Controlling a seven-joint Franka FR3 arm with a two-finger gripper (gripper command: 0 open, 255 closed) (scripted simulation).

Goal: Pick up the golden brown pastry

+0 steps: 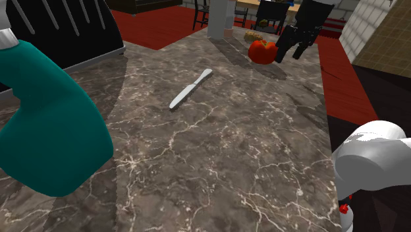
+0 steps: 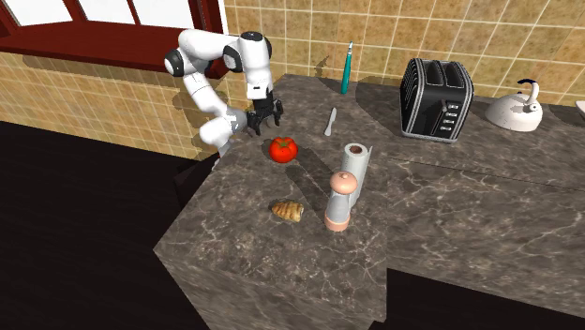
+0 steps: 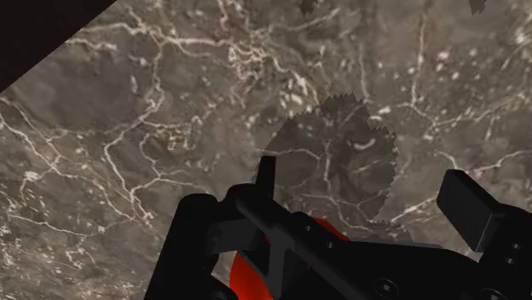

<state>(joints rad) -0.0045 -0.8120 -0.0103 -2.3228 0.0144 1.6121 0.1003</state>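
Observation:
The golden brown pastry [image 2: 288, 211] lies on the dark marble counter [image 2: 281, 253], near its front edge in the second exterior view. In the shoulder view a small yellowish piece of it [image 1: 251, 35] peeks out behind a red tomato [image 1: 263, 51]. My black gripper [image 2: 265, 119] hangs over the counter just beyond the tomato [image 2: 283, 148], well away from the pastry. Its fingers stand apart with nothing between them. In the wrist view the gripper [image 3: 367, 192] points down at bare marble, and a bit of the tomato [image 3: 245, 274] shows beside the hand.
A pepper mill [image 2: 340, 202] and a paper towel roll [image 2: 354, 161] stand close beside the pastry. A knife [image 1: 191, 88] lies mid-counter. A teal spray bottle [image 1: 46, 125] looms near the shoulder camera. A toaster [image 2: 436, 98] and kettle [image 2: 516, 108] stand by the tiled wall.

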